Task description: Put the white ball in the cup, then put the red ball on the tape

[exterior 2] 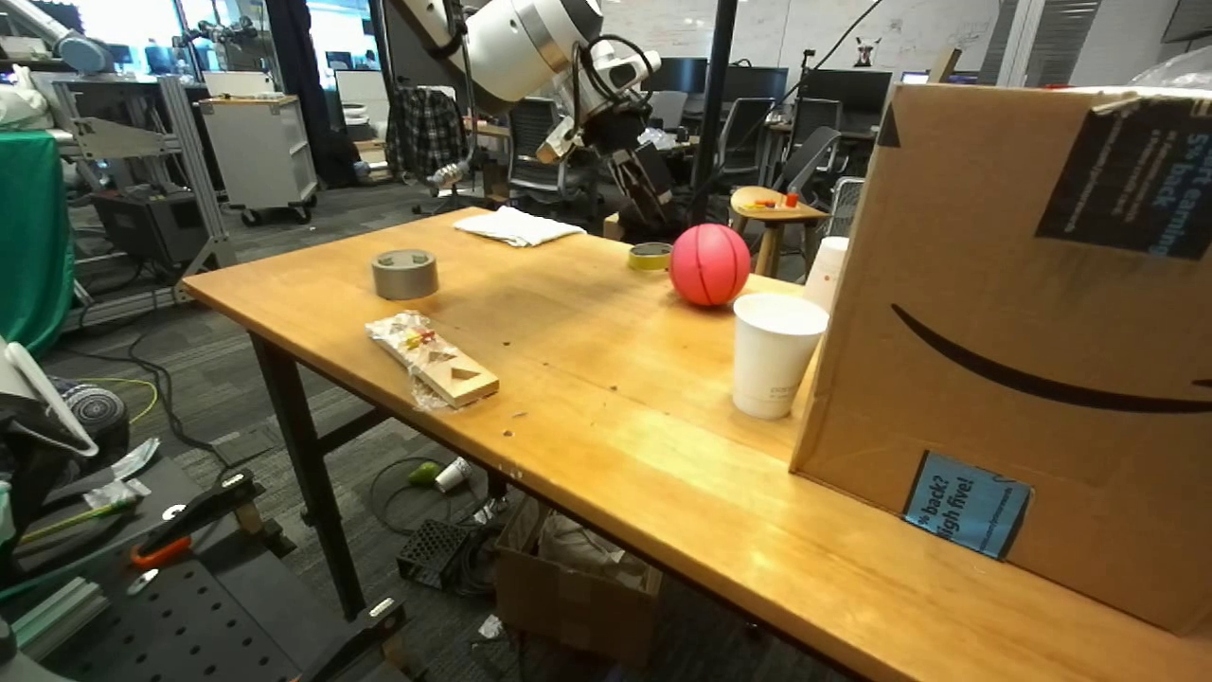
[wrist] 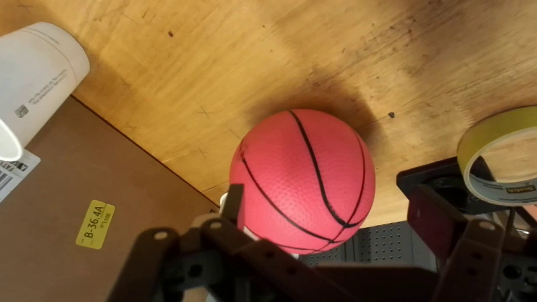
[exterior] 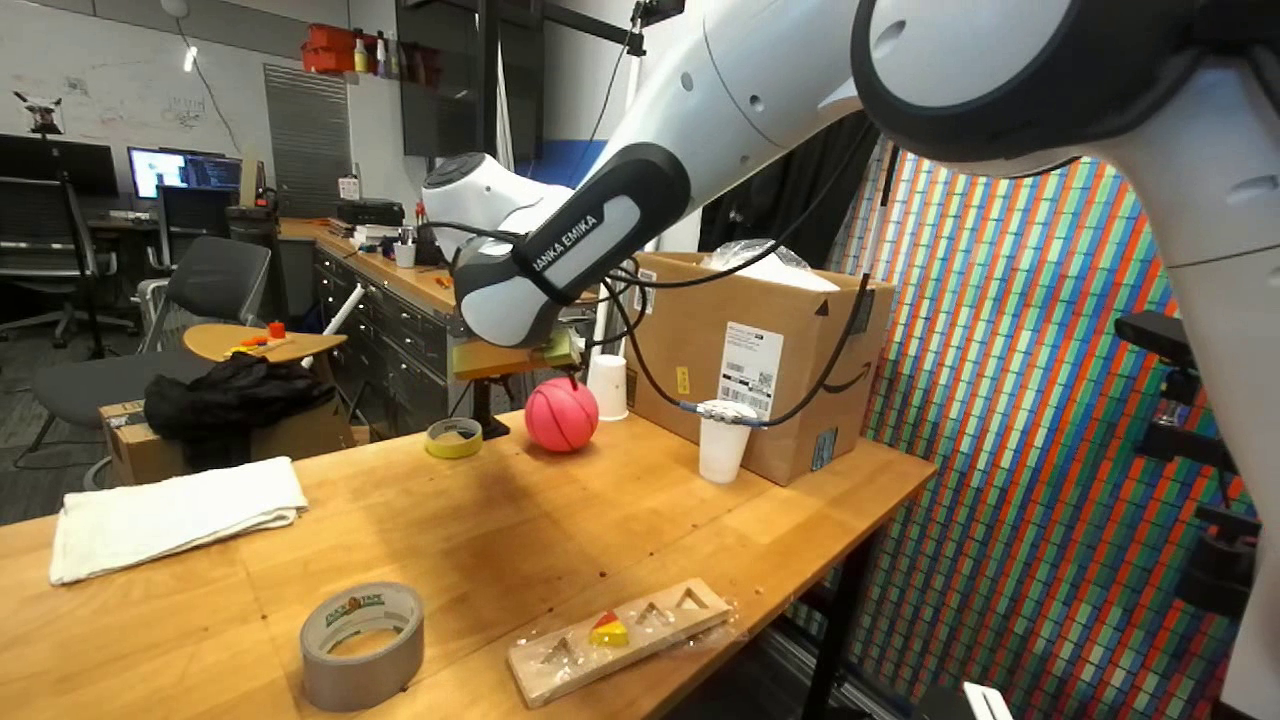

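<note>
In an exterior view the near tape (exterior: 362,680) bears no ball, so that last step seems left; whether the cup (exterior: 722,450) holds the white ball, nowhere visible, is unclear, the box (exterior: 800,340) holds plastic (exterior: 768,258), and farther back the spread, empty gripper (wrist: 329,203) hangs near the red ball (exterior: 562,415) on the worktop (exterior: 620,520).

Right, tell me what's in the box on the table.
Clear plastic and something white poke from the box in an exterior view; its walls hide whatever lies deeper.
</note>
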